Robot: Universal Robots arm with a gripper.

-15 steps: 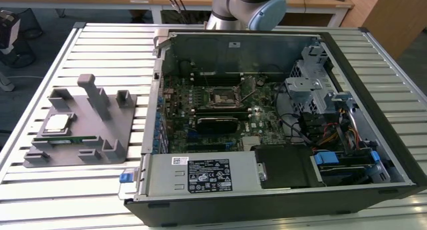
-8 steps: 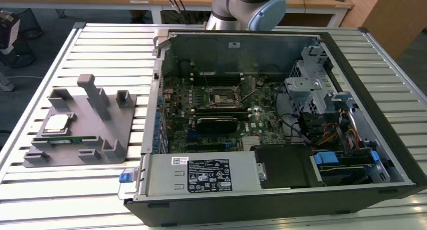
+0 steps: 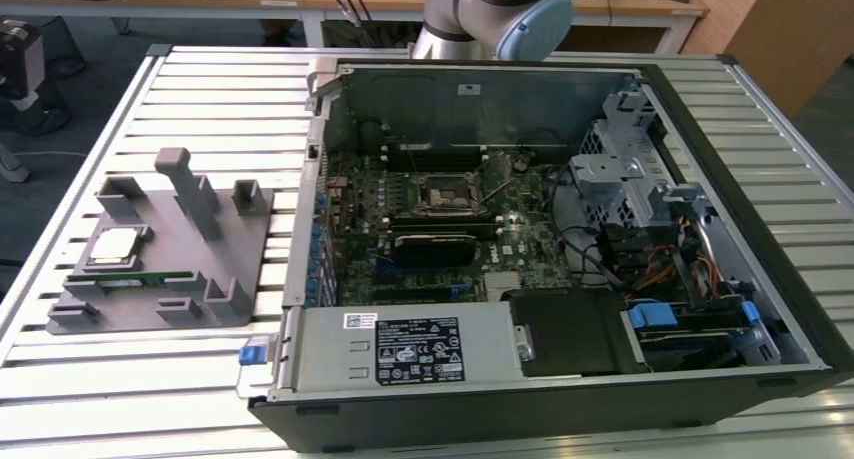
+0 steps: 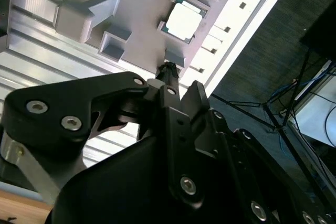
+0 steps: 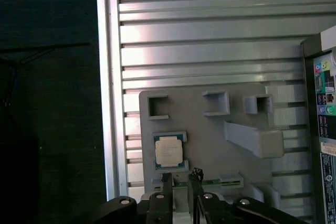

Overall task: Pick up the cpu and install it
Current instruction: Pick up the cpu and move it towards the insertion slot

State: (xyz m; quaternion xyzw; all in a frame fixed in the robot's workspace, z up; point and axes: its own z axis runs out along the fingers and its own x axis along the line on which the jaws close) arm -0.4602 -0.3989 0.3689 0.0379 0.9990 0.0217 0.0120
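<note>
Slatted table, exterior view's open computer case, first wrist view's gripper parted, empty, near cpu on fixture.

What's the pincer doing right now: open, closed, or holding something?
Pincer: open, holding nothing; the chip lies on its gray holder.

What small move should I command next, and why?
Probably nudge the gripper sideways until centred over the cpu: in the first wrist view it hangs above the grey holder, just off the cpu, which lies untouched in its pocket.
</note>
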